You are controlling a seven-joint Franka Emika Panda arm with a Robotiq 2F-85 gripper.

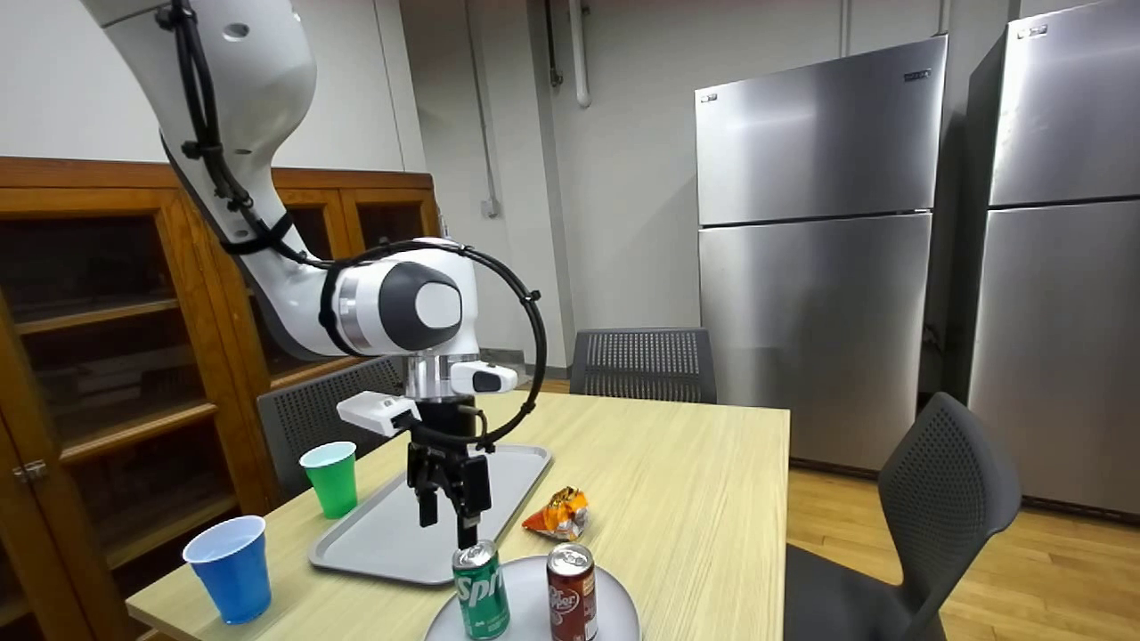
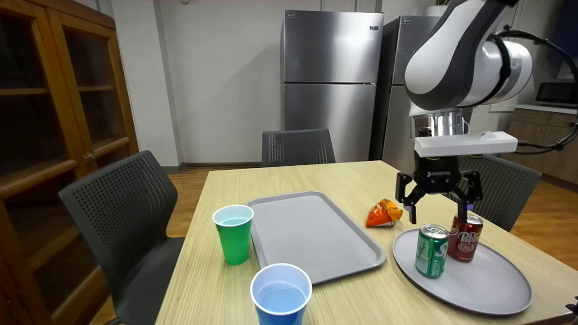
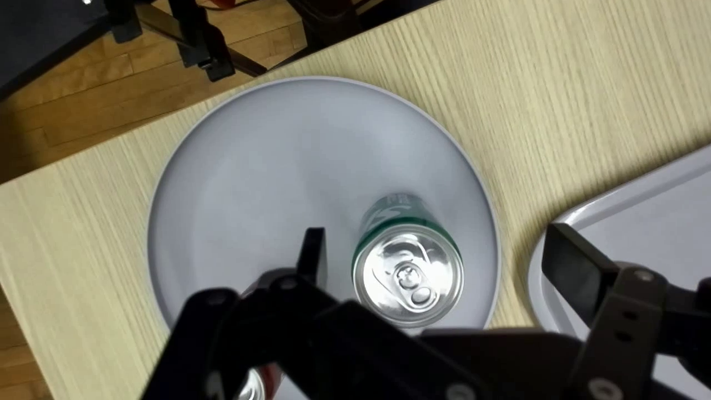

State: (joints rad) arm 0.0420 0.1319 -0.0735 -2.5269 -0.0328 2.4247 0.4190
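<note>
My gripper (image 1: 447, 522) (image 2: 437, 215) stands open above a round grey plate, pointing down with nothing between its fingers. Nearest to it is a green Sprite can (image 1: 482, 595) (image 2: 431, 253) (image 3: 408, 272), upright on the plate (image 2: 494, 289) (image 3: 244, 166). In the wrist view the can's silver lid shows in the gap between the fingers, closer to the left finger (image 3: 314, 253). A dark red Dr Pepper can (image 1: 572, 598) (image 2: 463, 243) stands beside it on the same plate. The wrist view shows only a bit of that red can, mostly hidden behind the gripper.
A grey rectangular tray (image 1: 508, 476) (image 2: 311, 239) lies beside the plate. Past the tray stand a green cup (image 1: 333, 481) (image 2: 235, 239) and a blue cup (image 1: 233, 574) (image 2: 281, 295). An orange snack bag (image 1: 561, 515) (image 2: 384, 213) sits near the tray. Chairs surround the table.
</note>
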